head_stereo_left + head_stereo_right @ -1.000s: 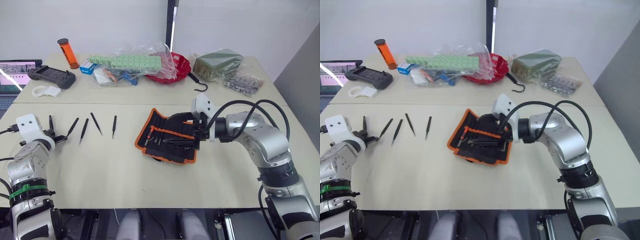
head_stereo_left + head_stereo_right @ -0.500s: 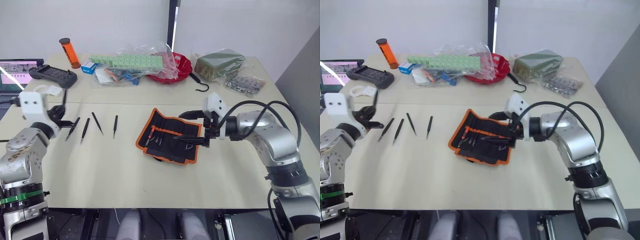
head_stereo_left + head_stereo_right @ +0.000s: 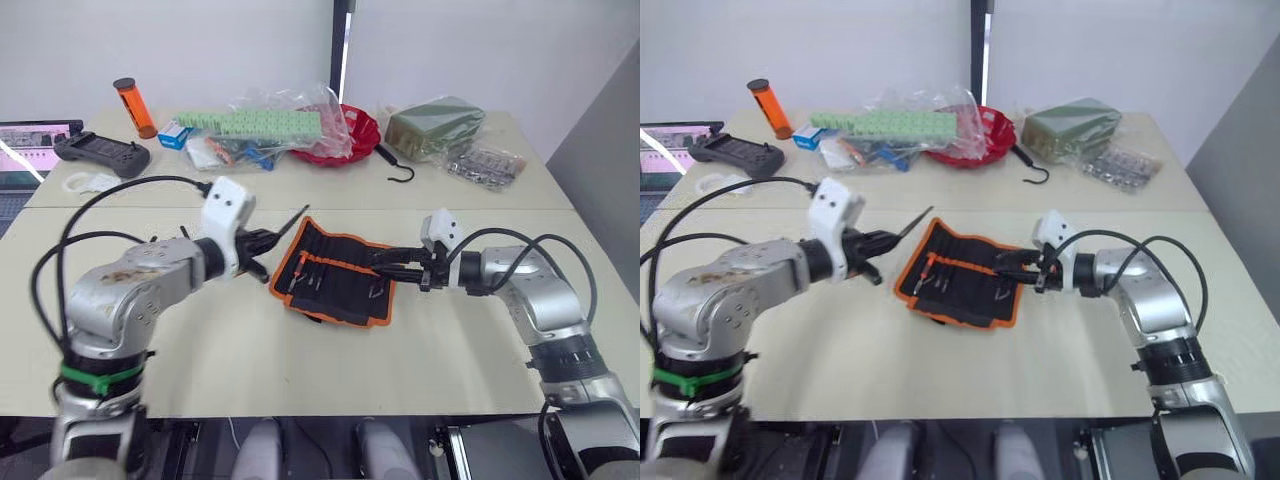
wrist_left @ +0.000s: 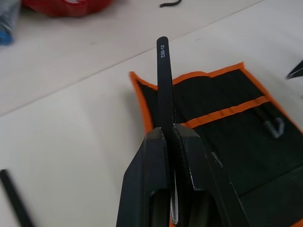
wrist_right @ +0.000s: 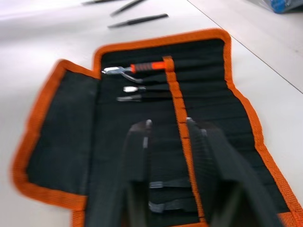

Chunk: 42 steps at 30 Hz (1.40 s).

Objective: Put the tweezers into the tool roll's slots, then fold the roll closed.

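Note:
The tool roll [image 3: 335,275] lies open and flat at the table's middle, black with orange trim. A few tools sit in its slots [image 5: 142,92]. My left gripper [image 3: 255,245] hovers just left of the roll, shut on one black tweezer [image 4: 163,80] that points toward the roll's far edge. My right gripper [image 3: 392,264] is at the roll's right end, its fingers [image 5: 137,156] a little apart above the fabric with nothing between them. More tweezers [image 5: 137,20] lie on the table beyond the roll's left side.
Along the back of the table are a red bowl [image 3: 355,135] under plastic bags, a black hook [image 3: 400,172], a green packet [image 3: 435,125], an orange cylinder [image 3: 133,105], a black controller [image 3: 102,152] and a laptop [image 3: 28,148].
My left arm has swung right from the table's left side to the roll, carrying a tweezer. My right gripper has drawn back to the roll's right end and its fingers have narrowed.

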Available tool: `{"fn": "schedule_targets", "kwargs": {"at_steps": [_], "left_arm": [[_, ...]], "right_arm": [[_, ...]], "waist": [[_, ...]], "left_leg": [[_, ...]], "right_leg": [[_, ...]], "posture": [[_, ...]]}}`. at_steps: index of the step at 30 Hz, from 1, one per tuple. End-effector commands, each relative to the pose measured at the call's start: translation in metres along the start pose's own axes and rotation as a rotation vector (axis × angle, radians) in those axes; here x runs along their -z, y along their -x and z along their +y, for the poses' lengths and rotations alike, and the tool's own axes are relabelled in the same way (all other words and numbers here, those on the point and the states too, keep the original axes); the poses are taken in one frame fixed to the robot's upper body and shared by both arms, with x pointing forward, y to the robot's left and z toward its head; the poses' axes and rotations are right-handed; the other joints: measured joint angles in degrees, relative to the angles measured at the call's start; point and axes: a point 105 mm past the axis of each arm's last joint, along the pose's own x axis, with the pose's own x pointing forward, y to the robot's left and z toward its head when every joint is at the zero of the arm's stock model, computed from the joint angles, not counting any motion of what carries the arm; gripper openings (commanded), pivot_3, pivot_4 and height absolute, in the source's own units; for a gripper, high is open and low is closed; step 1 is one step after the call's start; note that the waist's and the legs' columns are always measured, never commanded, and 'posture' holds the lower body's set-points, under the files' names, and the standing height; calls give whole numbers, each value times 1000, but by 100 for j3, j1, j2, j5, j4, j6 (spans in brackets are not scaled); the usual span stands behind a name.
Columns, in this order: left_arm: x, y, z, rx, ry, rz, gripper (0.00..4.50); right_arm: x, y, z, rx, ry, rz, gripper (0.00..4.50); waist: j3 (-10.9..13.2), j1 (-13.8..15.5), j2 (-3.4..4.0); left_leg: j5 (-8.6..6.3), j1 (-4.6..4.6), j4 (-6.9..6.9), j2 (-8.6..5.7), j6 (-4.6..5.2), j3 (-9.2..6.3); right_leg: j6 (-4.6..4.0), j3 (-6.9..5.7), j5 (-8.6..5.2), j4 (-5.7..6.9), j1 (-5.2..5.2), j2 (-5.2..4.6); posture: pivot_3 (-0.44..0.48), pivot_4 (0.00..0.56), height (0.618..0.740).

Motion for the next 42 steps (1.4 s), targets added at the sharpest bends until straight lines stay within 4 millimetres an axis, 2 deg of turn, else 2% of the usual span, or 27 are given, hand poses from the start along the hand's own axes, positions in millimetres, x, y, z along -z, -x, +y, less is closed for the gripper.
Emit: {"fn": "schedule_targets", "kwargs": {"at_steps": [1,8,12,19,24,32,42], "left_arm": [[-13,-3,-19,95,-19,-21,0],[9,-22,-17,43,118,89,0],[31,-21,-25,52,128,188,0],[53,-19,-33,16,184,264,0],[61,-21,-38,-11,215,264,0],[60,-26,-25,-138,263,245,0],[61,-36,-30,-155,254,270,0]], "right_arm": [[3,-3,-9,20,53,4,26],[24,-14,-19,59,19,33,26],[32,-20,-23,83,-3,36,26],[52,-26,-20,93,-43,78,26],[60,-28,-15,84,-57,94,26],[60,-32,-11,79,-65,89,26],[62,-34,-8,74,-69,92,26]], "waist": [[0,-2,1],[0,-5,1],[0,-10,1],[-1,4,1],[-1,-1,1],[-2,-2,0],[-2,-3,0]], "left_leg": [[0,1,0,1,0,0],[0,4,-2,-1,-1,0],[0,5,-2,-1,-1,0],[2,7,5,-7,-4,-3],[3,22,5,-6,-6,-2],[3,32,5,-5,-7,-2],[3,35,5,-6,-7,-2]], "right_leg": [[0,0,0,1,0,0],[-1,1,0,7,0,-1],[-1,1,1,15,-1,-1],[0,2,1,25,3,-5],[0,3,1,33,10,-4],[0,3,1,33,19,-3],[0,4,1,34,23,-3]], "posture": [[0,150,740],[0,150,740],[0,150,740],[0,150,740],[0,150,740],[0,150,740],[0,150,740]]}}
